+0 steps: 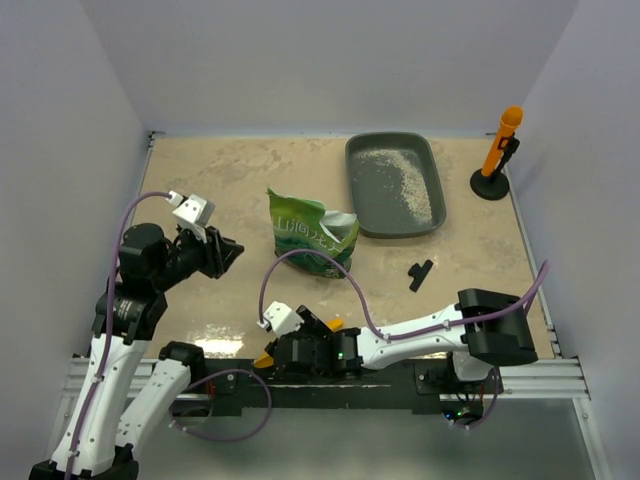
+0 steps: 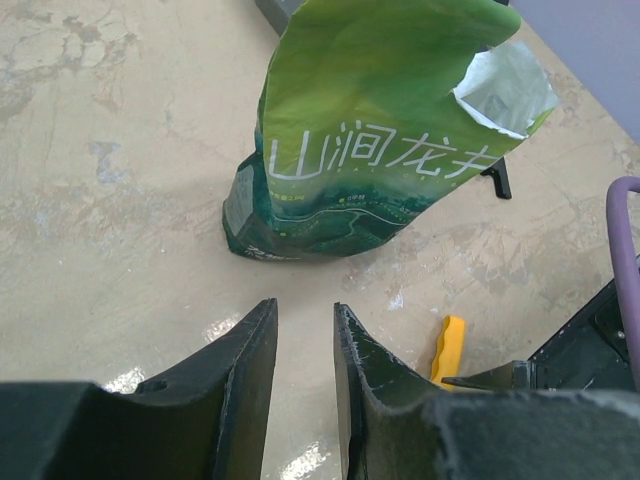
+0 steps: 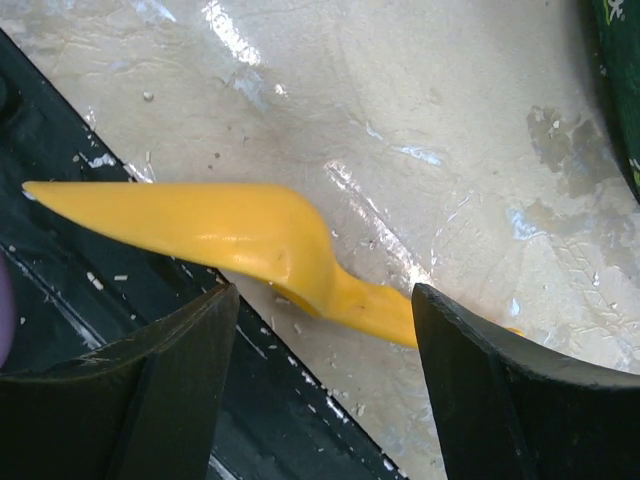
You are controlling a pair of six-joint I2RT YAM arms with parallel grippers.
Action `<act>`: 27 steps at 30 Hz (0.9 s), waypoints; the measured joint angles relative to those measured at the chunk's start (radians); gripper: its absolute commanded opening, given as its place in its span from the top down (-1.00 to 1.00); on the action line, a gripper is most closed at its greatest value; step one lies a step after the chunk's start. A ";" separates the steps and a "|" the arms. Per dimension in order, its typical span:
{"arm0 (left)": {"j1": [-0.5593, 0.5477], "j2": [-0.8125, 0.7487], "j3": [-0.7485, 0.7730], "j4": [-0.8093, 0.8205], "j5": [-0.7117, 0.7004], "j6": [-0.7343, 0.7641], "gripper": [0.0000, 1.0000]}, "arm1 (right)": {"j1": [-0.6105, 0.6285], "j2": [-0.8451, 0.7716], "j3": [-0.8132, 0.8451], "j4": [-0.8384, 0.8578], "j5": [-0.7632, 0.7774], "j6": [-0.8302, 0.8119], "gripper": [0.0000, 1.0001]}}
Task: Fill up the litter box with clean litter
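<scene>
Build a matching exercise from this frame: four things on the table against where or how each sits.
Things:
1. litter box
2. green bag
3. yellow scoop
4. orange-handled brush

Places or states:
A. standing upright, top torn open
B. lying at the near table edge, between the open right tool's fingers
C. far side, litter along one side
D. upright in a black stand, far right corner

Pairs: 1-C, 2-A, 3-B, 4-D

We lose the yellow scoop's [image 3: 250, 245] handle behind the right tool's [image 3: 325, 385] finger; the green bag [image 3: 618, 80] gets clipped at three o'clock.
</scene>
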 measured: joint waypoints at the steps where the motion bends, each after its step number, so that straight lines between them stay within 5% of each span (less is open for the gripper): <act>1: -0.003 0.000 0.000 0.000 0.002 0.000 0.32 | 0.000 0.005 0.003 0.003 0.005 0.000 -0.37; 15: -0.012 -0.005 0.000 0.000 0.013 0.001 0.31 | 0.000 0.063 0.010 0.067 0.022 -0.011 1.00; 27: -0.014 -0.011 0.000 0.008 0.073 0.027 0.23 | -0.017 -0.050 0.032 -0.070 0.061 -0.012 1.00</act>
